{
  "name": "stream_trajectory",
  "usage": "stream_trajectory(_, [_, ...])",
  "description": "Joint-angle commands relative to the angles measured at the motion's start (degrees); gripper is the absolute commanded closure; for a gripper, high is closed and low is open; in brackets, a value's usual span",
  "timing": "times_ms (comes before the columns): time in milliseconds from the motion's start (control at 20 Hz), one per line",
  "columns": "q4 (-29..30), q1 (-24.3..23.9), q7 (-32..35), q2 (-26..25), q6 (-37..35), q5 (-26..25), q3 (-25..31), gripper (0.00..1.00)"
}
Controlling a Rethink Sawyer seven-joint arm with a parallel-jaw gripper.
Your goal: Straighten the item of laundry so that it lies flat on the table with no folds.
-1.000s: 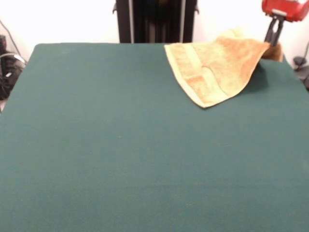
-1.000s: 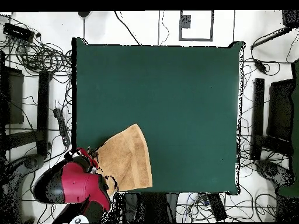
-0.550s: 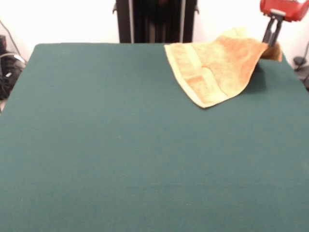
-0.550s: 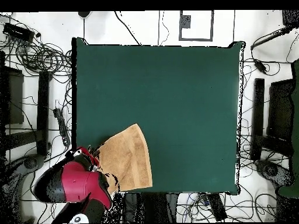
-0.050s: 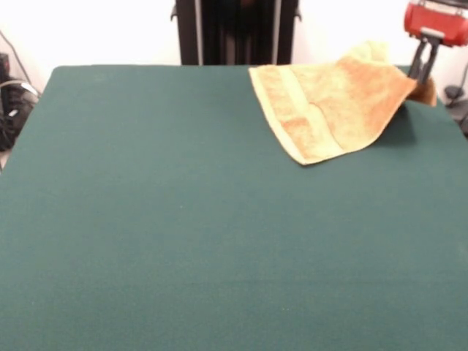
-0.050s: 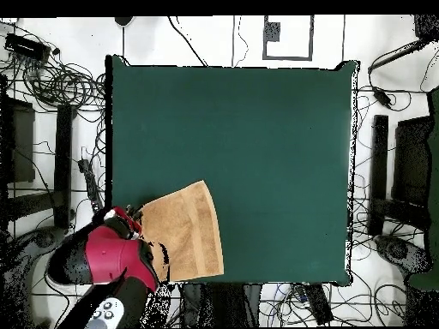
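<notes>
The item of laundry (image 5: 329, 110), a yellow-orange towel with a paler band along its left side, lies at the far right corner of the green table (image 5: 183, 219). Its right corner is lifted off the top and drawn up to my gripper (image 5: 422, 71), which is shut on it beside the table's right edge. A fold still runs across the cloth. From overhead, the item of laundry (image 6: 184, 233) sits at the table's (image 6: 257, 128) lower left corner, with the gripper (image 6: 129, 221) at its left tip over the table's edge.
Tangled cables (image 6: 51, 81) and dark stands (image 6: 377, 171) surround the table on the floor. The towel's far edge lies close to the table's edge.
The gripper has shifted a little toward the front camera, drawing the held towel corner with it and stretching the cloth slightly.
</notes>
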State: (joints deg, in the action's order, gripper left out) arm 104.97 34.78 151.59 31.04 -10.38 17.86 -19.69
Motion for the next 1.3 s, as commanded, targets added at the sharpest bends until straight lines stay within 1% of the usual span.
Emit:
stream_trajectory(50, [-7.3,2.3,10.2,-5.9,-7.1,4.7,3.3,1.00])
stream_trajectory(200, [-7.4,3.9,10.9,-7.1,-6.4,5.1,2.1,1.00])
stream_trajectory(250, [-7.3,3.8,11.0,-6.9,-6.6,5.3,1.8,1.00])
stream_trajectory(450, [-8.3,6.4,14.4,-8.3,-7.1,8.5,1.3,1.00])
stream_trajectory(550, [-8.3,6.4,14.9,-8.4,-6.7,9.9,2.5,1.00])
stream_trajectory(700, [-7.6,5.2,13.7,-8.7,-3.6,11.1,5.5,1.00])
stream_trajectory(900, [-7.2,4.8,12.2,-9.5,-2.4,11.9,6.6,1.00])
stream_trajectory(1050, [-7.0,4.0,11.0,-10.4,0.2,11.8,7.5,1.00])
stream_trajectory(1150, [-7.7,4.3,10.8,-12.2,2.0,11.9,7.0,1.00])
stream_trajectory(1300, [-8.8,5.2,11.2,-13.8,2.6,12.4,5.6,1.00])
